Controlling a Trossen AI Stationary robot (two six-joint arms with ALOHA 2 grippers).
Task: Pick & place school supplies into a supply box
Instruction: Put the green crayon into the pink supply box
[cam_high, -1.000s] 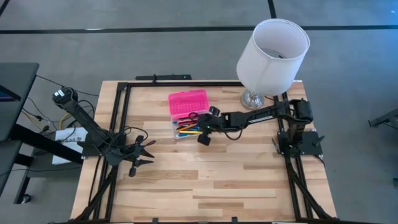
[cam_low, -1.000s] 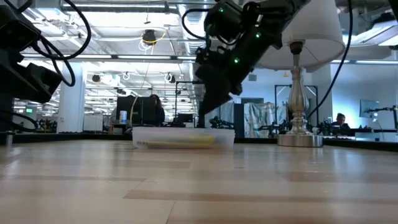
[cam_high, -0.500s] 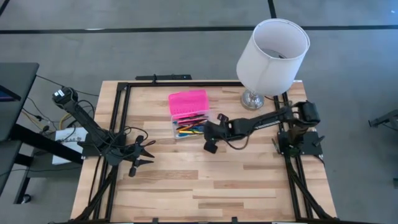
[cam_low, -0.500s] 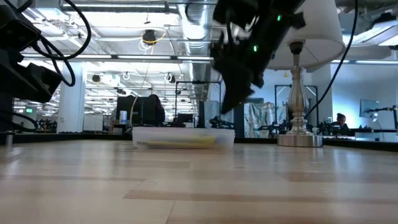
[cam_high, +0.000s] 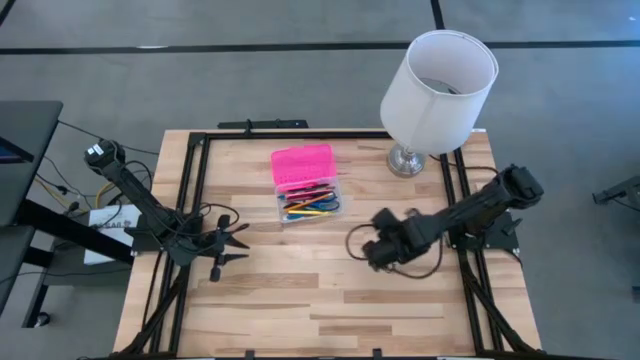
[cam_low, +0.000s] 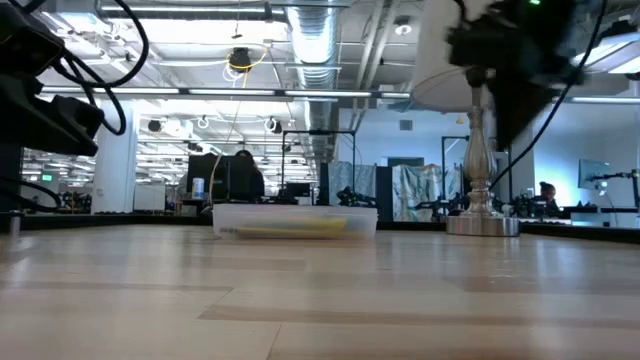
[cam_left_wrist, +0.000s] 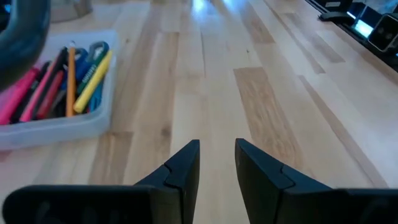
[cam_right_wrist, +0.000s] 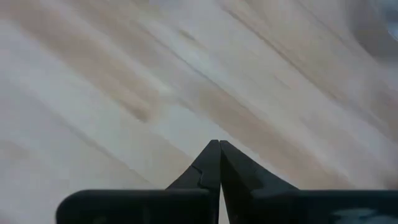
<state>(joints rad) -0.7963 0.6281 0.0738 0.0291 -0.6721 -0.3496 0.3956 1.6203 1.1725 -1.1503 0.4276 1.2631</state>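
Table (cam_high: 330, 300) of pale jointed wood planks, framed by dark rails, bare across the near half.

Left gripper (cam_high: 238, 243), dark two-fingered, near the left rail: fingers (cam_left_wrist: 186, 163) parted by a narrow gap, holding nothing, pointed across the boards toward the case. Judged waiting.

Right gripper (cam_high: 357, 243), dark two-fingered, raised well above bare wood right of centre, well apart from the case: fingers (cam_right_wrist: 214, 163) pressed together, nothing between them. Judged empty and clear of the case, so nothing is in transit.

Supply box (cam_high: 306, 183), small rectangular plastic case, clear base with hot-pink textured lid (cam_high: 301, 165) hinged open and lying flat on the far side, which leaves the base open from above.

School supplies (cam_high: 310, 205), thin pens, pencils and markers in orange, yellow, pink, blue and dark colours, lying lengthwise inside the clear base. None seen loose on the table; task judged near complete.

Lamp (cam_high: 437, 88), white drum shade on silver base, far right corner, not part of the task.
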